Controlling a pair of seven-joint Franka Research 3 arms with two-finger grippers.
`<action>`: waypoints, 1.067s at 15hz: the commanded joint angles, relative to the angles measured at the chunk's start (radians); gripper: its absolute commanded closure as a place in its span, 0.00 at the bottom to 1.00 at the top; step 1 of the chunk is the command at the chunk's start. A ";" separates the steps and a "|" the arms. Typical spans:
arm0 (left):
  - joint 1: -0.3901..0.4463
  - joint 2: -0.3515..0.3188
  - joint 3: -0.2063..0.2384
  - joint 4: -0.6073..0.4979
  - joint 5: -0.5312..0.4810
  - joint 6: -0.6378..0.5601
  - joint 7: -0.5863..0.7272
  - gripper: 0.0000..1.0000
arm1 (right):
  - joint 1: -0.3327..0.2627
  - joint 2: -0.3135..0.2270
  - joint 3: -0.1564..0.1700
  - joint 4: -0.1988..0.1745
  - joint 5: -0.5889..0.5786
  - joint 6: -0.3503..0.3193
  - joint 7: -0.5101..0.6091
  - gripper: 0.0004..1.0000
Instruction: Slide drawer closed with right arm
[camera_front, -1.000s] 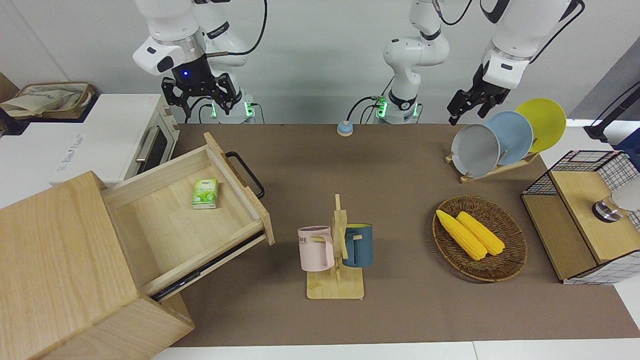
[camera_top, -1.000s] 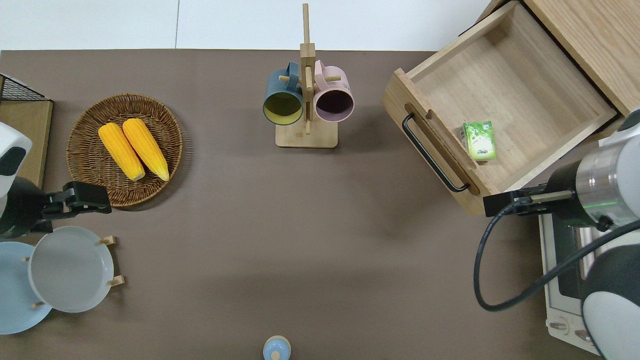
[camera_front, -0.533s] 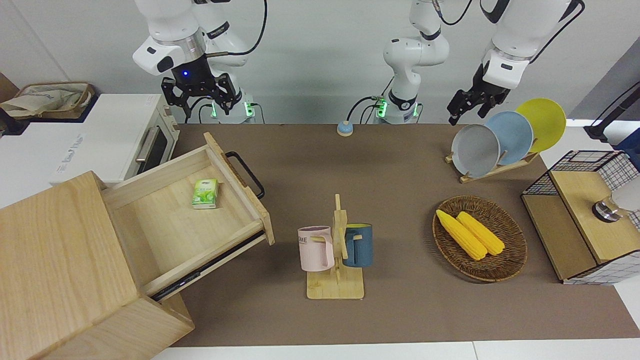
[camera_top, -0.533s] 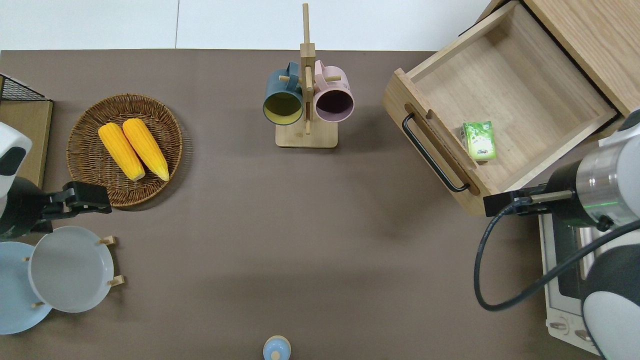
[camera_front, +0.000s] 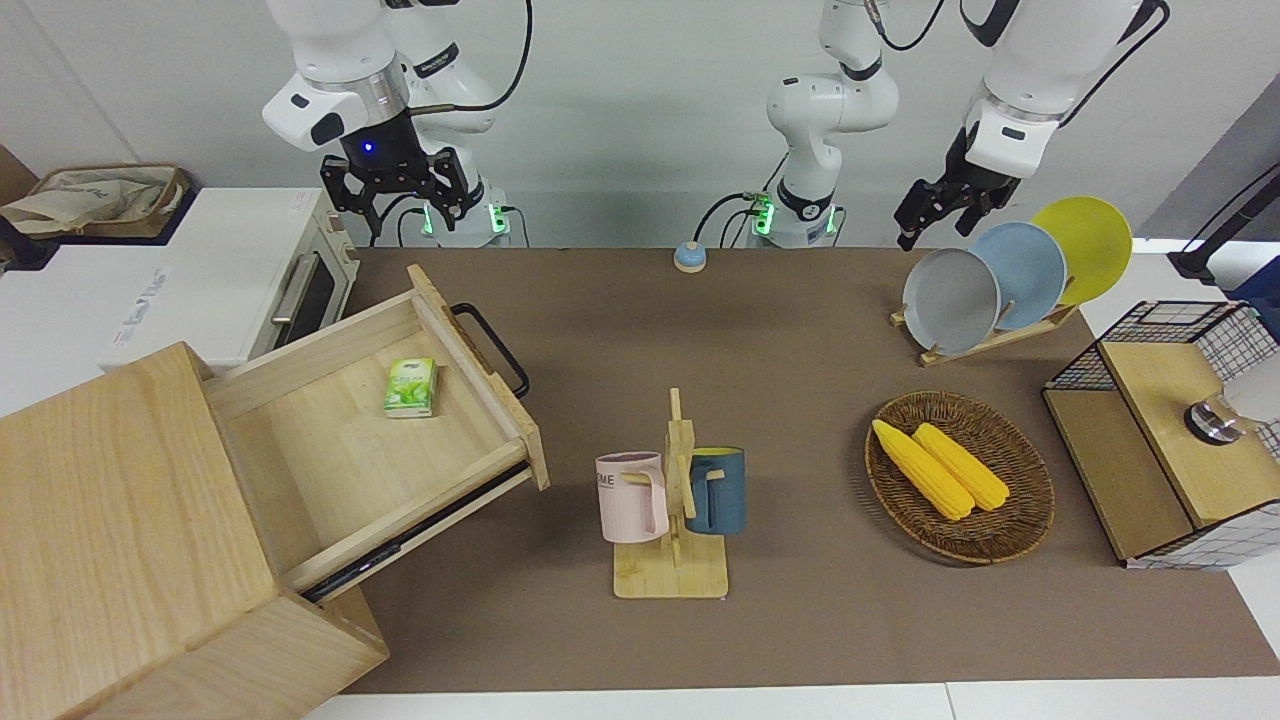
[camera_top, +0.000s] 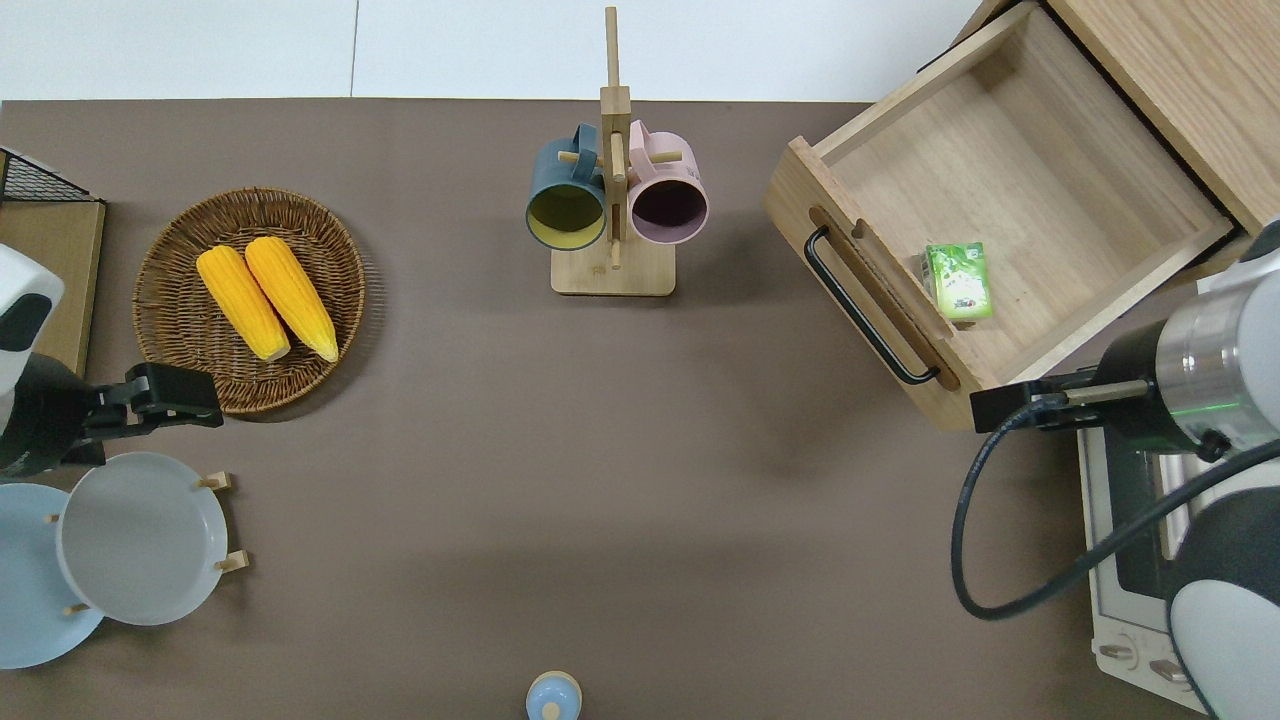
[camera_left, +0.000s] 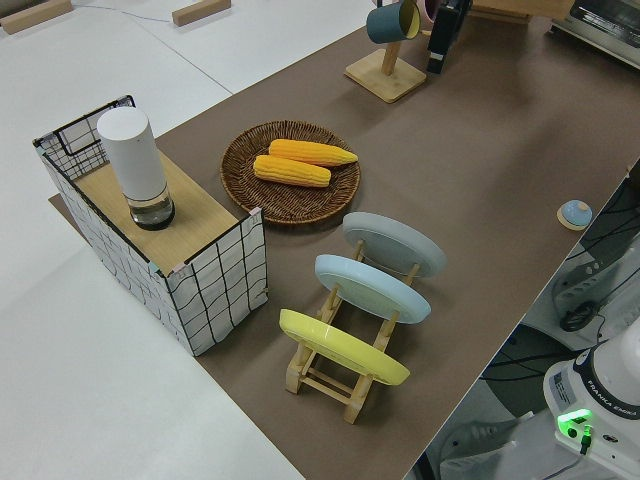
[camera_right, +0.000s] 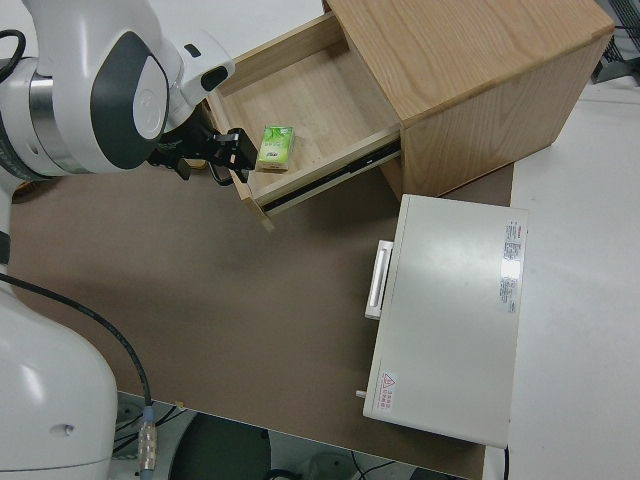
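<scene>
Your drawer (camera_front: 400, 430) is sitting pulled well out of the big pale-wood box (camera_front: 120, 530) at the right arm's end of the table, black bar handle (camera_front: 492, 348) facing the middle of the table. A small green packet (camera_front: 411, 386) is lying on the drawer floor, close to the front panel. The right gripper (camera_front: 398, 195) is hanging up in the air with its clawed fingers spread wide and gripping nothing. In the overhead view it's sitting over the drawer's front corner nearest the robots, right where the drawer meets the white toaster oven (camera_top: 1130, 560), and it's not touching the handle. The left arm is parked; its fingers are open and holding nothing. The mug rack (camera_front: 672, 500) is standing near the drawer front.
</scene>
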 joint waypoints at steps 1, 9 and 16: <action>-0.001 -0.008 0.004 0.004 -0.001 -0.015 0.009 0.01 | -0.013 -0.006 0.008 0.000 -0.017 -0.019 0.001 0.29; -0.001 -0.008 0.004 0.004 -0.001 -0.015 0.009 0.01 | -0.013 -0.006 0.011 0.000 -0.017 -0.021 0.031 0.82; -0.001 -0.008 0.004 0.004 -0.001 -0.017 0.009 0.01 | 0.001 -0.010 0.025 0.000 0.005 -0.050 0.261 1.00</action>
